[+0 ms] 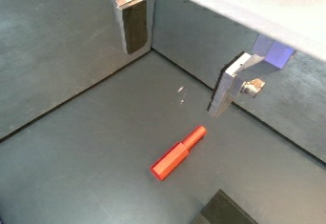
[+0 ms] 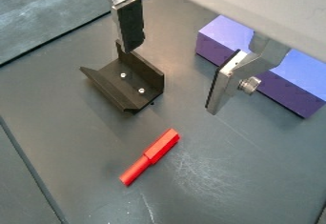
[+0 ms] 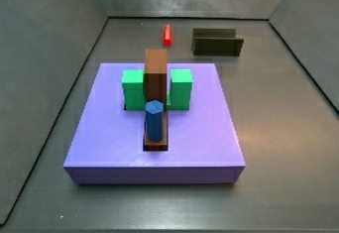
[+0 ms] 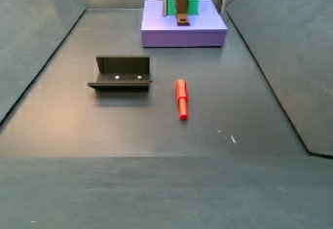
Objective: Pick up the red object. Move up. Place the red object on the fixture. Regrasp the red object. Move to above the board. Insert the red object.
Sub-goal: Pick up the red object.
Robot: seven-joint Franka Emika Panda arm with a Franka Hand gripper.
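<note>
Counter (image 4: pixel 78 174) lies bare and dark across the near part of a side view, hemmed by sloping grey walls on both sides. Past that open stretch the red stick (image 4: pixel 182 99) rests flat on the floor, untouched, with free room all round it; the fixture (image 4: pixel 121 74) sits near it, apart from it, its upright wall on the side away from the stick. Farther back, against the far wall, stands the purple board (image 4: pixel 184 33) with its green blocks (image 4: pixel 184 0) and brown bar (image 4: pixel 184 12). In a side view from the opposite end, the board (image 3: pixel 157 138) fills the foreground with clear strips along each edge, a blue peg (image 3: pixel 155 121) standing in the bar's near end, and the stick (image 3: pixel 167 34) and fixture (image 3: pixel 217 43) lie beyond it.

The claw (image 2: pixel 178 51) hangs above the counter, its silver plates spread wide with nothing between them. In both wrist views the stick (image 1: pixel 178 153) lies below it, beyond the fingertips and not between them; one finger (image 2: pixel 129 23) hangs over the fixture (image 2: pixel 125 85), the opposite finger (image 2: pixel 230 80) in front of the board's corner (image 2: pixel 227 40).
</note>
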